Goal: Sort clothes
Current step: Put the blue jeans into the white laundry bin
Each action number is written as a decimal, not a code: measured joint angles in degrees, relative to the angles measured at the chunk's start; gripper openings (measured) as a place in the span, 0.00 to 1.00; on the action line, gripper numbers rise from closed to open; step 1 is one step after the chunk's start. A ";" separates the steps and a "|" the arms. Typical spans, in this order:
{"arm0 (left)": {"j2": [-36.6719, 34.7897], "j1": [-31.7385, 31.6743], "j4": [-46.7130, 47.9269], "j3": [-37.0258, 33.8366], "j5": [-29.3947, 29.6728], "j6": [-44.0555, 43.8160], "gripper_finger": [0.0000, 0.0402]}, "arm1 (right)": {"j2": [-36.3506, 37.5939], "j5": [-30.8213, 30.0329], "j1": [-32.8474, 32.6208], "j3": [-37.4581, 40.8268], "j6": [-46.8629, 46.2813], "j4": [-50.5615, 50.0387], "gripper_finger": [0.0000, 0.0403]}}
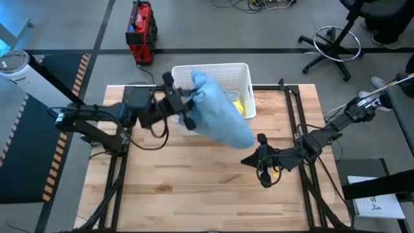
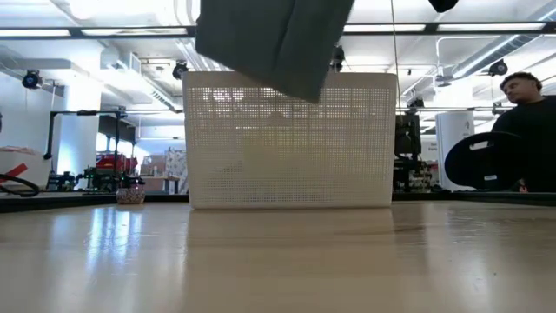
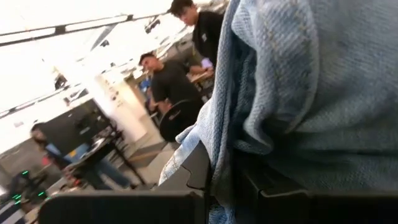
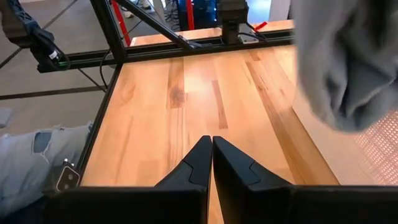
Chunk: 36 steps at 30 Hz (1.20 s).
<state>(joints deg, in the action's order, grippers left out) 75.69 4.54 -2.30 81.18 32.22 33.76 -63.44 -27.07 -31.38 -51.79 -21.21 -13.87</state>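
Observation:
My left gripper (image 1: 184, 103) is shut on the light blue jeans (image 1: 220, 110), held up over the white slatted basket (image 1: 242, 74) at the table's far side. The jeans hang in front of the basket in the low view (image 2: 278, 39) and fill the right half of the left wrist view (image 3: 311, 93). A bright yellow piece (image 1: 238, 105) lies in the basket. My right gripper (image 1: 249, 160) is shut and empty over the table's right middle; its closed fingers show in the right wrist view (image 4: 212, 163), with the jeans (image 4: 348, 62) hanging ahead of it. My left gripper pinches a bunched fold of the jeans (image 3: 227, 155) between its two fingers, coming level from the table's left. The jeans are lifted clear of the table and hang slack below and to the right of the fingers, over the basket's near edge.
The basket stands at the table's far middle. Bare wooden tabletop (image 1: 194, 188) lies near and between the arms. Black frame rails (image 1: 294, 110) run along the table's sides. A person (image 2: 530, 130) stands beyond the table; a person's jeans-clad leg (image 4: 31, 162) shows by the table's edge.

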 joint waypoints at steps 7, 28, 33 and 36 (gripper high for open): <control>4.34 -7.24 13.38 12.18 -0.09 -0.24 0.04 | -0.06 -0.01 0.00 0.00 0.22 -0.86 0.00; 16.15 -25.71 30.07 32.92 -3.24 2.74 0.04 | -0.20 -0.02 0.00 0.02 1.29 -2.12 0.00; 17.61 -25.64 31.46 37.38 -3.41 3.68 0.04 | -0.20 -0.02 0.00 0.04 1.29 -2.57 0.00; 18.16 -25.92 32.74 37.93 -3.20 3.84 0.04 | -0.20 0.00 0.00 0.04 1.29 -2.66 0.00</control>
<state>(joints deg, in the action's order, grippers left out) 93.85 -21.37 30.44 119.11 29.02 37.60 -63.64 -27.07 -31.38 -51.75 -19.92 -16.53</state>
